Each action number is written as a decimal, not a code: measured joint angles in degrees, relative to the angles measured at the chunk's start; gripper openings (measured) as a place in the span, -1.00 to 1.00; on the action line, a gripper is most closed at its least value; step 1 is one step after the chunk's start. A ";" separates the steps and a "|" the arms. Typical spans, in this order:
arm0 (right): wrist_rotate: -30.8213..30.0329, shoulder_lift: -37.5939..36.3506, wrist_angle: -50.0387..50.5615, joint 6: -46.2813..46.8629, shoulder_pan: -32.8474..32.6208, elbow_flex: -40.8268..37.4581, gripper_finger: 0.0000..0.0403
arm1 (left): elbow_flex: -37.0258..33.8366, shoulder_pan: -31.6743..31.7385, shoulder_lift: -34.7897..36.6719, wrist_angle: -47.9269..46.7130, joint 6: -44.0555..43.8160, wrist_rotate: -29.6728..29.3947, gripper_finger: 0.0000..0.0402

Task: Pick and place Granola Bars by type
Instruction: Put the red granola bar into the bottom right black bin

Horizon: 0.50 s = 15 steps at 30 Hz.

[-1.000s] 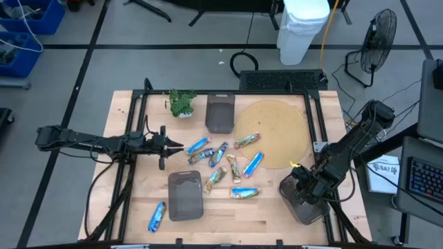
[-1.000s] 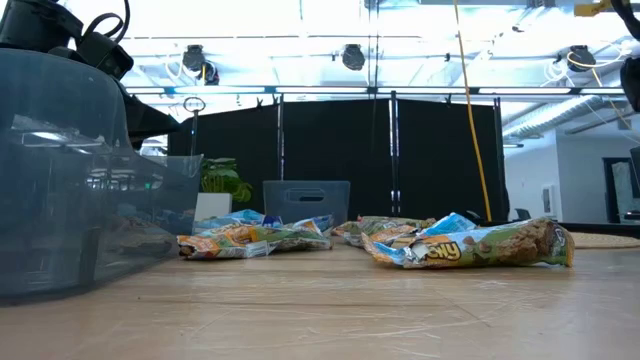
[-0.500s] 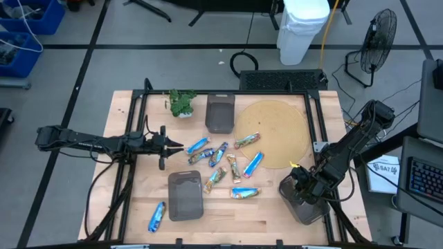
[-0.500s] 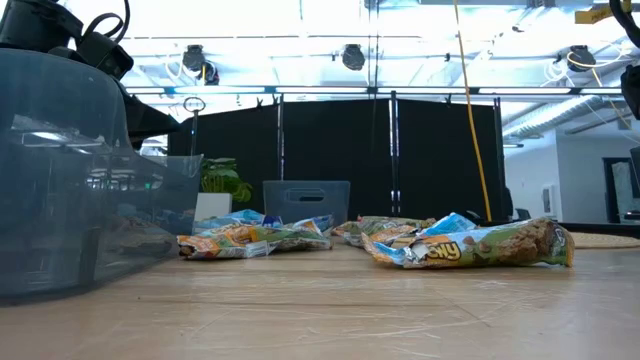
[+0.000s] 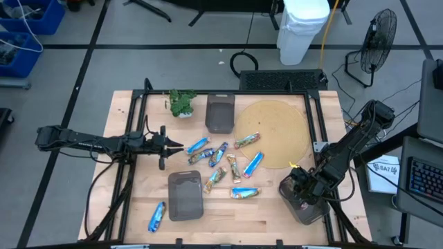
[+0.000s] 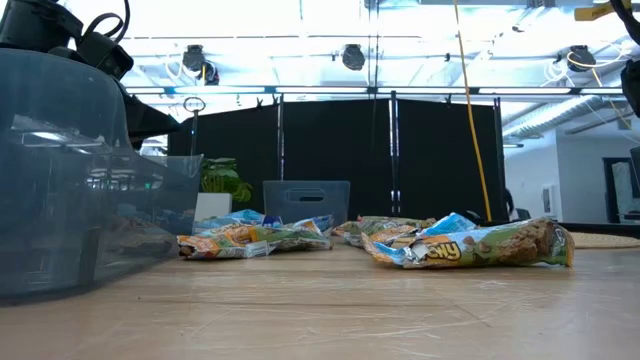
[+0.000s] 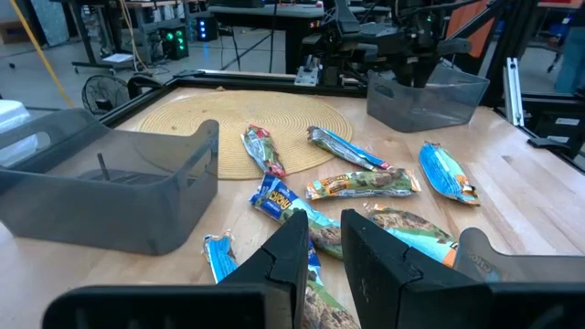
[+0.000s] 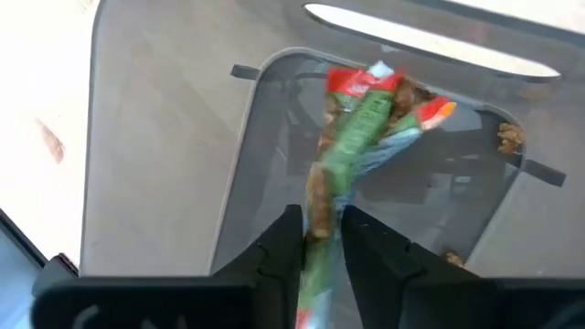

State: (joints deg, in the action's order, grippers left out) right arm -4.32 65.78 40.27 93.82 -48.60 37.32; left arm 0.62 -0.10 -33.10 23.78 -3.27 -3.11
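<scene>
Several shiny wrapped granola bars, blue and tan-green, lie loose on the table's middle (image 5: 225, 162); one more blue bar (image 5: 156, 216) lies alone near the near-left corner. My right gripper (image 5: 302, 196) hangs over the dark grey bin (image 5: 299, 205) at the near right, opening around a green and red bar (image 8: 352, 155). My left gripper (image 5: 180, 146) waits level just left of the pile, fingers slightly apart, holding nothing. Bars (image 7: 356, 183) lie ahead of it. My right gripper is letting go of the green and red bar between its two fingers (image 8: 285, 239), at the bar's near end (image 8: 322, 215). It comes from above, pointing down into the bin. The bar reaches away below the fingers, its red end (image 8: 384, 84) deep inside the bin; whether that end rests on the floor I cannot tell.
Two more grey bins stand on the table, one at the far middle (image 5: 220, 114) and one at the near middle (image 5: 185, 195). A round woven mat (image 5: 273, 131) lies at the far right. A small green plant (image 5: 182, 102) sits by the far edge. Crumbs (image 8: 509, 137) lie in the right bin.
</scene>
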 joint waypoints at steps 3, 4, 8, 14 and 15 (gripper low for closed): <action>0.02 0.00 0.18 0.00 0.00 0.00 -0.52 | 0.00 0.00 0.00 -0.02 0.00 0.02 -0.63; 0.03 -0.03 0.17 0.00 0.00 0.00 -0.49 | 0.00 0.00 0.00 -0.02 0.00 0.02 -0.63; 0.79 -1.97 0.22 -0.44 0.06 -0.02 -0.40 | 0.00 0.02 0.00 -0.01 0.00 0.02 -0.63; 2.86 -10.78 0.26 0.85 0.97 -0.04 -0.38 | 0.00 0.02 0.00 0.01 -0.21 0.06 -0.63; 2.70 -12.58 0.31 0.35 1.23 -0.04 -0.39 | 0.00 0.01 0.00 0.01 -0.24 0.06 -0.63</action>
State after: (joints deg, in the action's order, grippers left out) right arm -1.62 53.20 40.58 94.17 -47.37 37.28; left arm 0.62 -0.09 -33.10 23.79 -3.51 -3.05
